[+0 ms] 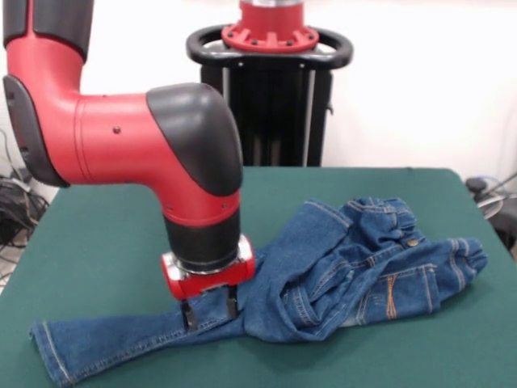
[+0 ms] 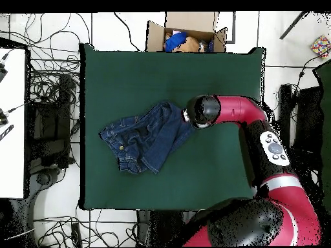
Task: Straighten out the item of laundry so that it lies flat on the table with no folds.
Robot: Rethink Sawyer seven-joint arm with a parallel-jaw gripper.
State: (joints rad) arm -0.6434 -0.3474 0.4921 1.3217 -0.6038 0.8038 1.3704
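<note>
The jeans (image 1: pixel 363 259) lie crumpled on the green table (image 1: pixel 97 226). The waistband and one leg are bunched and folded over at the right. The other leg stretches to the front left corner. My gripper (image 1: pixel 210 311) points straight down on that stretched leg near where it meets the bunch. Its fingers (image 1: pixel 190 315) stand apart, tips touching the denim. In the overhead view the jeans (image 2: pixel 142 139) lie left of the table's (image 2: pixel 194 71) centre, and the arm's wrist (image 2: pixel 202 111) covers their right end and hides the gripper.
The robot's pedestal (image 1: pixel 271 89) stands behind the table's far edge. An open cardboard box (image 2: pixel 187 35) with toys sits past the table's top edge in the overhead view. Cables lie on the floor around the table, and a white desk (image 2: pixel 13 123) stands at the left.
</note>
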